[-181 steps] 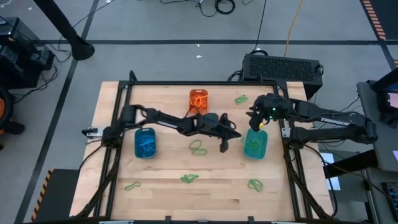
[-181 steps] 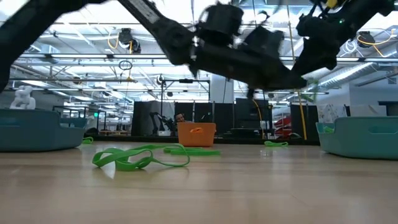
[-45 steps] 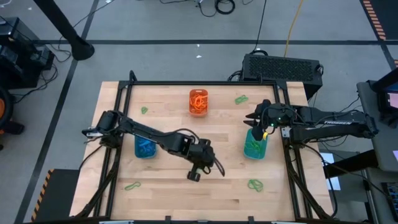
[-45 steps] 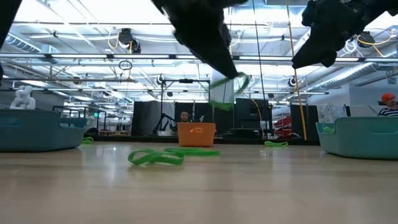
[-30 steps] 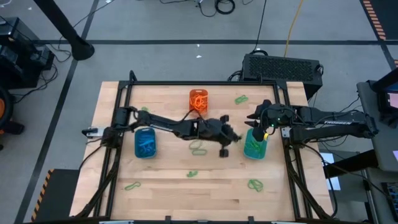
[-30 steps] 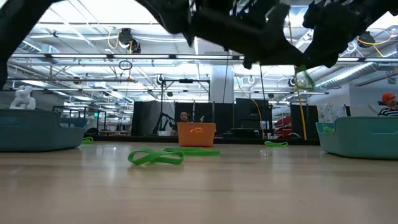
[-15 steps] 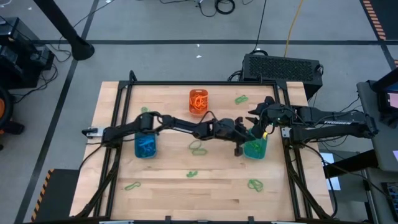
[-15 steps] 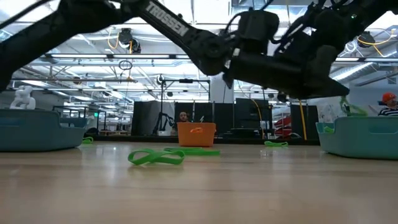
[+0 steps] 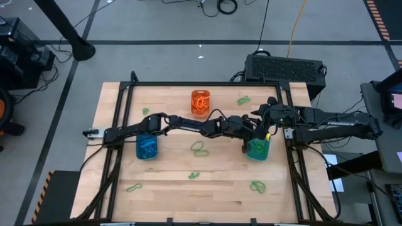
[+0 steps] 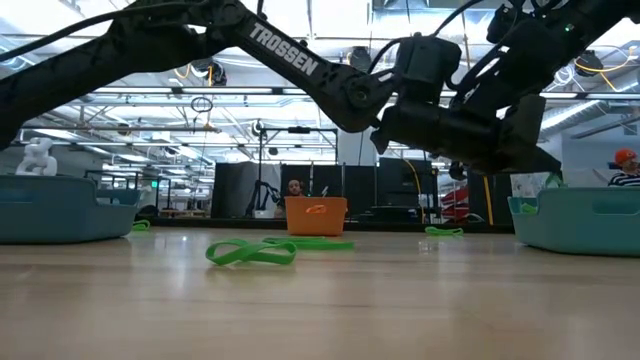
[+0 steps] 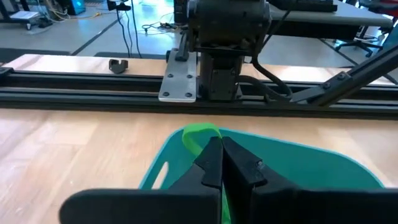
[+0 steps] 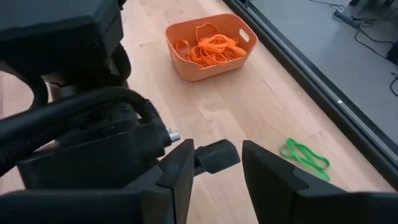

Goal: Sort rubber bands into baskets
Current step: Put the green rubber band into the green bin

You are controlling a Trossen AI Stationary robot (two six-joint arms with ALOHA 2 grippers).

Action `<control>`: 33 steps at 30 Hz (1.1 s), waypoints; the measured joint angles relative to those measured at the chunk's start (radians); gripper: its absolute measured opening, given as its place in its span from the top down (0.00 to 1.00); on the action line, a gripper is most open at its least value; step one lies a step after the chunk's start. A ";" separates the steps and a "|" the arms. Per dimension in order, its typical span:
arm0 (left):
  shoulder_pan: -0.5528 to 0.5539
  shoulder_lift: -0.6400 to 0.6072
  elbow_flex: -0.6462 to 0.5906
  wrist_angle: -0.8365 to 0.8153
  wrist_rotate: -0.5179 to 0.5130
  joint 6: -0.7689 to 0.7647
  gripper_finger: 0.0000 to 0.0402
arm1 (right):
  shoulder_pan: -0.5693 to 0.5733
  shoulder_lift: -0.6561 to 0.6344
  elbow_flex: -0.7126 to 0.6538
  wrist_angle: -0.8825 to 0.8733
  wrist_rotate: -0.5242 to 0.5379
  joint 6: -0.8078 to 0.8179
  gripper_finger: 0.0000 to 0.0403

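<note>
Three small rounded plastic baskets stood on the pale wooden table (image 9: 169, 188): orange (image 9: 200, 102) at twelve o'clock, blue (image 9: 146, 145) at nine, teal-green (image 9: 257, 149) at three. Six thin green rubber-band loops lay loose, one (image 9: 200, 149) near centre. The left gripper (image 11: 220, 163), clamped on a green band (image 11: 198, 135), hung over the teal basket; the right gripper (image 12: 214, 163) gaped empty just beside it.

Table (image 9: 220, 188) – pale wood, smooth and matt. Baskets – smooth plastic, teal (image 11: 298, 158), orange (image 12: 208, 46). Fingers (image 12: 177, 180) – matt black plastic. Frame rail (image 11: 81, 99) – black metal.
</note>
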 joint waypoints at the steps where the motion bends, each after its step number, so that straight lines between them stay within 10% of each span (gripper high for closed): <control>1: 0.000 0.000 0.000 0.001 0.000 0.000 0.98 | 0.000 0.000 0.000 0.000 -0.001 0.000 0.68; 33: -0.027 -0.006 0.134 -0.391 0.049 0.147 0.71 | 0.000 0.000 0.000 0.000 -0.002 -0.022 0.68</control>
